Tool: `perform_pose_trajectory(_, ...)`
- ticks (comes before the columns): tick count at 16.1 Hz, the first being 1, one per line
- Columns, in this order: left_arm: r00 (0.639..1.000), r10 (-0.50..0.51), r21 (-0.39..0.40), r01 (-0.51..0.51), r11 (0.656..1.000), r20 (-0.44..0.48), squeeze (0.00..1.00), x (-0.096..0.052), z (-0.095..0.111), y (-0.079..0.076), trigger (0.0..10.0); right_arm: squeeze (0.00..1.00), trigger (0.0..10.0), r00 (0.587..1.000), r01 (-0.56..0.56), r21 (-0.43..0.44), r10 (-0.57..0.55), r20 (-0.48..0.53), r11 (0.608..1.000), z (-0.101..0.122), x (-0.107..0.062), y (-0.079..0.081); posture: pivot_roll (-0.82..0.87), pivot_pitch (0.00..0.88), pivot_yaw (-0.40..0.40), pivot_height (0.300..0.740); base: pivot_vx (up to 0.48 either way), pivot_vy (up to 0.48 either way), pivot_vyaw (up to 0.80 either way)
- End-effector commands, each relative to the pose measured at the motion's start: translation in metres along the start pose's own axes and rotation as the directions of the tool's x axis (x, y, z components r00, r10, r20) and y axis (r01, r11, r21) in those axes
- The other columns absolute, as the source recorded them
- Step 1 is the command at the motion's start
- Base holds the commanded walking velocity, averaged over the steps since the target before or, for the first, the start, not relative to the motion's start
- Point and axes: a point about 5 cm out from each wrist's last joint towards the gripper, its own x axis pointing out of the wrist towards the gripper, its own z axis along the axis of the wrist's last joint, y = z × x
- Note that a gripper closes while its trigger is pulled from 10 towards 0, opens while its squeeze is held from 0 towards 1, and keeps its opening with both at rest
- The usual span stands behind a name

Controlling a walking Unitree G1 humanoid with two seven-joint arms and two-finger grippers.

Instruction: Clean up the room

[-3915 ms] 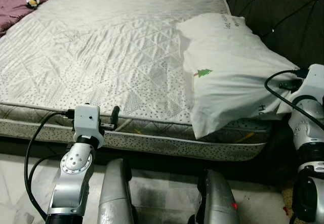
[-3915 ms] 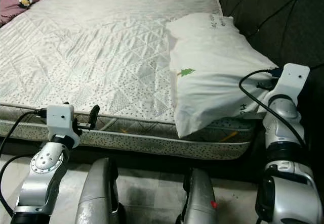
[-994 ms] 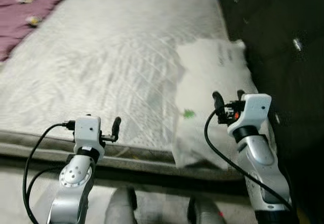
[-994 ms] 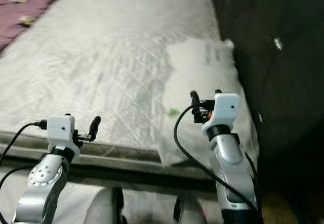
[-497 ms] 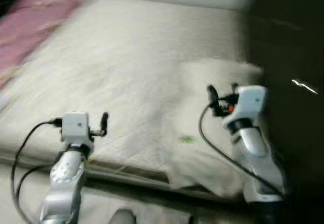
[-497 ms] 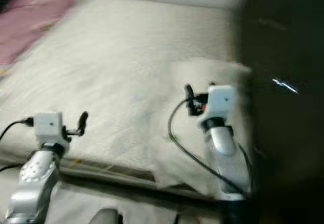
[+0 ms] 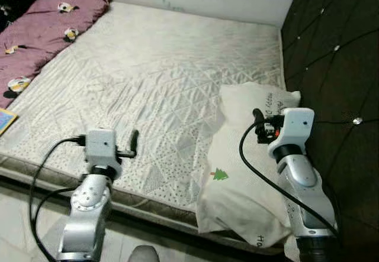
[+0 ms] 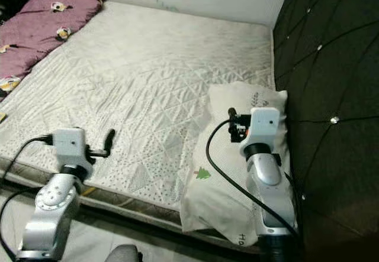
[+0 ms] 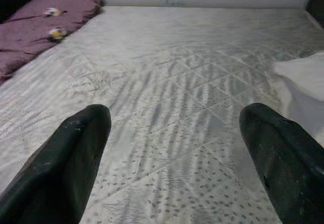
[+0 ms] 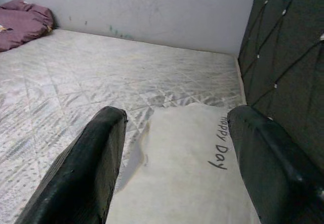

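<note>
The white pillow (image 7: 249, 173) lies at the near right corner of the bed, along the dark tufted headboard (image 7: 331, 67), its lower end hanging a little past the mattress (image 7: 148, 78) edge; a small green tree print and the words "Happy Day" mark its cover. The right end effector (image 10: 172, 158) hovers just above the pillow's upper half, its two black fingers spread wide and holding nothing, aimed along the pillow toward the far wall. The left end effector (image 9: 174, 153) hangs over the near edge of the mattress, well apart from the pillow, also spread wide and empty. Further out, the quilted mattress is bare across its middle, and a purple blanket (image 7: 41, 31) with small printed figures is bunched along the far left side. A corner of something blue and yellow (image 7: 5, 120) shows at the left margin of the left eye view, too little of it to identify. As for the step in hand, it looks like the retreat from the pillow, with the grasp already released, so the tidying appears to be under way. Any further shift of the pillow would likely call for lowering the right end effector until its fingers straddle a fold of the soft cover, then closing firmly; the fabric is slack and may slip or bunch, so a pinch near an edge or corner seems safer than one on the flat middle.
</note>
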Motion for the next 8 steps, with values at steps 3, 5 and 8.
perform_pose_trajectory(3, 1.0, -0.027, -0.002, 0.027, 1.0, 0.005, 0.0, 0.0004, -0.0004, -0.0054, 10.0, 0.0, 10.0, 0.999, 0.048, -0.026, -0.048, -0.011, 0.999, -0.0039, -0.0007, -0.0092, 0.0, 0.0, 0.001, 0.74, 0.0, 0.0, 0.0)
perform_pose_trajectory(5, 1.0, -0.028, -0.025, 0.027, 0.999, -0.007, 0.0, -0.0006, -0.0018, -0.0066, 10.0, 0.48, 10.0, 0.998, 0.049, 0.036, -0.048, -0.036, 0.998, -0.007, -0.0023, -0.0072, 0.0, 0.0, 0.002, 0.74, 0.0, 0.0, 0.0)
perform_pose_trajectory(8, 0.999, -0.032, -0.033, 0.032, 0.999, -0.003, 0.0, -0.0003, -0.0012, -0.0077, 10.0, 0.6, 10.0, 0.997, 0.028, 0.019, -0.026, -0.071, 0.999, -0.0117, -0.0044, -0.0028, 0.0, 0.0, 0.002, 0.74, 0.0, 0.0, -0.19)
